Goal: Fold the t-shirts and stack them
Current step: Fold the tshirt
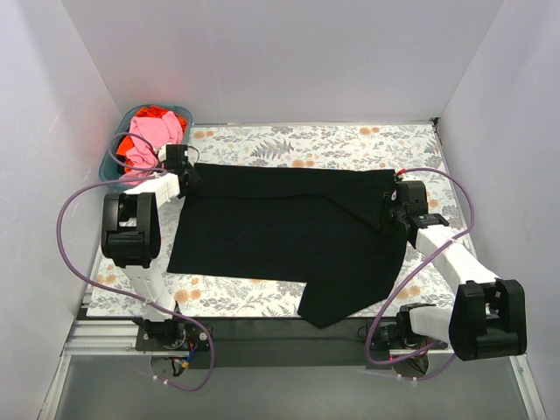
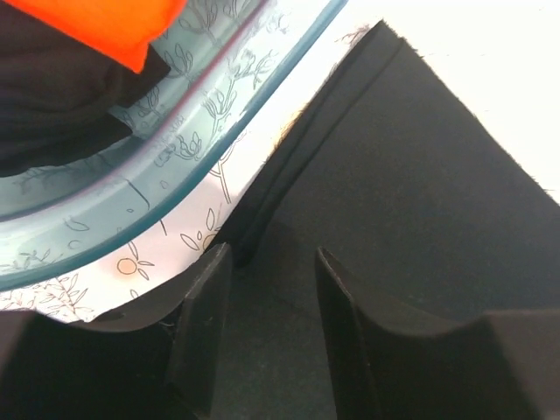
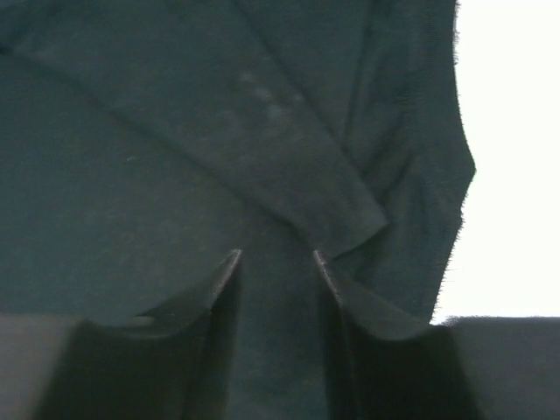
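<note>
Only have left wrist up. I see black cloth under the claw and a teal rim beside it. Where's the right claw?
Observer: The right claw is at the black t-shirt's right edge, open over a folded flap.
Operator: Shirt flat?
Observer: Mostly. Its near right corner extends past the near edge of the table.
Operator: What's in the basket?
Observer: The teal basket holds a pink t-shirt lying over an orange-red t-shirt.
</note>
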Robot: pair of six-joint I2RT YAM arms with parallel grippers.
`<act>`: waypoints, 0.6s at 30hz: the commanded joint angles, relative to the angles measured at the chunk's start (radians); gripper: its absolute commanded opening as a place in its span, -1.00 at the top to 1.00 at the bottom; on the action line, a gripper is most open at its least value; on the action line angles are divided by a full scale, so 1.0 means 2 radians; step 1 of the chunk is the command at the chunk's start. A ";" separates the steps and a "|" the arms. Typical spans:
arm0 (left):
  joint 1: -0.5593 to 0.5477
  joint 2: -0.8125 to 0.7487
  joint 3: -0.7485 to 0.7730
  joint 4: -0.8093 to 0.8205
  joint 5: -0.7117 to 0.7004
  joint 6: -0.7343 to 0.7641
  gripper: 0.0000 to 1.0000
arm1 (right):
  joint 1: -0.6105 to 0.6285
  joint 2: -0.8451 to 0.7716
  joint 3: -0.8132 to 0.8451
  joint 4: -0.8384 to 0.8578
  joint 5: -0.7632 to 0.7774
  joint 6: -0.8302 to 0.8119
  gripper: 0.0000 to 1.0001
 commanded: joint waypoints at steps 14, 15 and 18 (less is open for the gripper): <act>-0.035 -0.030 0.042 -0.003 0.036 0.003 -0.08 | -0.006 0.084 0.084 0.054 -0.007 -0.002 -0.36; -0.035 -0.009 0.046 -0.004 0.032 0.004 -0.07 | -0.008 0.093 0.084 0.057 -0.010 -0.003 -0.36; -0.035 0.017 0.054 -0.016 0.021 0.001 0.06 | -0.012 0.121 0.081 0.068 -0.016 -0.004 -0.36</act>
